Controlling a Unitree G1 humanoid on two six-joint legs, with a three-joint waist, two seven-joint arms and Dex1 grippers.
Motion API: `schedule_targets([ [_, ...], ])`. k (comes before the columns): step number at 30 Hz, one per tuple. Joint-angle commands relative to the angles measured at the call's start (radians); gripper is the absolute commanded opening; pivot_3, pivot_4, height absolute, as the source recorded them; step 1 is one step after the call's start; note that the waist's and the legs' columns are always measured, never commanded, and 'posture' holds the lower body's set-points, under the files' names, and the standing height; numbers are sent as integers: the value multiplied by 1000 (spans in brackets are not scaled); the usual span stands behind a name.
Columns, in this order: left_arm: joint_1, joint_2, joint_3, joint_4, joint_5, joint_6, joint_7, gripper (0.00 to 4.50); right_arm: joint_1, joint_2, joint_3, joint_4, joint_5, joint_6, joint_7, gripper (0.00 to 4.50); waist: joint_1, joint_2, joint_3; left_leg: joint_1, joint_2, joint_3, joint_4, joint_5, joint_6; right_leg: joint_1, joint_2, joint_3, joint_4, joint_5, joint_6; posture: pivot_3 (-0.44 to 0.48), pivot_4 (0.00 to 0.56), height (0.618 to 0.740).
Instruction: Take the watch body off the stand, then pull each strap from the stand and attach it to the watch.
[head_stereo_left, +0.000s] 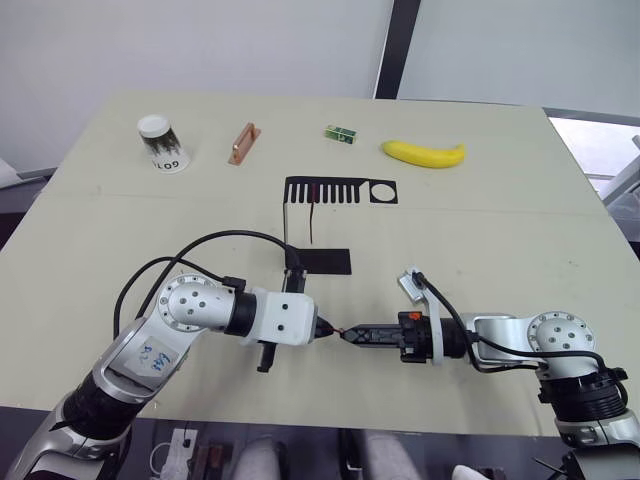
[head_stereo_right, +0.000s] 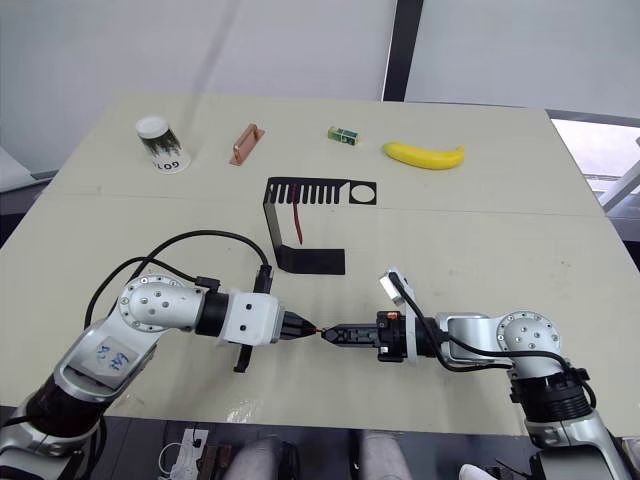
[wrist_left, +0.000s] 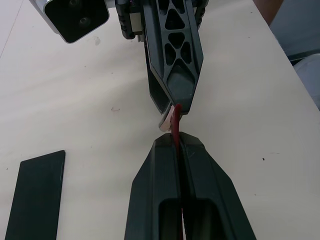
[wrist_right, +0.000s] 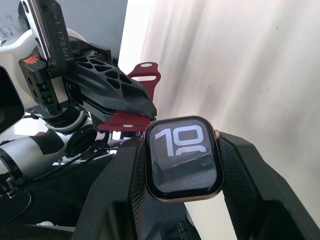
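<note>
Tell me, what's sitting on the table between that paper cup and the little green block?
A small copper-coloured piece lies between the cup and green block, seen in both eye views.

You see a small rounded-square watch body (wrist_right: 183, 156) with a glossy dark glass face and a polished metal rim. The dark red strap (wrist_right: 134, 100) looks smooth, matt and rubbery. The thin black sheet-metal stand (head_stereo_left: 318, 225) is matt, and the pale table (head_stereo_left: 500, 230) is dull and smooth.
</note>
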Motion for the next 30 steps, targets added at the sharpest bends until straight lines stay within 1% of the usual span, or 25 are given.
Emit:
schedule_targets([
  [1,10,7,0,-44,7,-7,10,0,-4,6,-4,-33,30,3,-2,1585,0,0,0,0,0,0,0,0,0,0,0,0,0,0,0,0,150,739],
  [30,-7,-14,-50,-24,71,-38,15,0,-12,14,-3,-31,35,1,-10,1585,0,0,0,0,0,0,0,0,0,0,0,0,0,0,0,0,150,739],
])
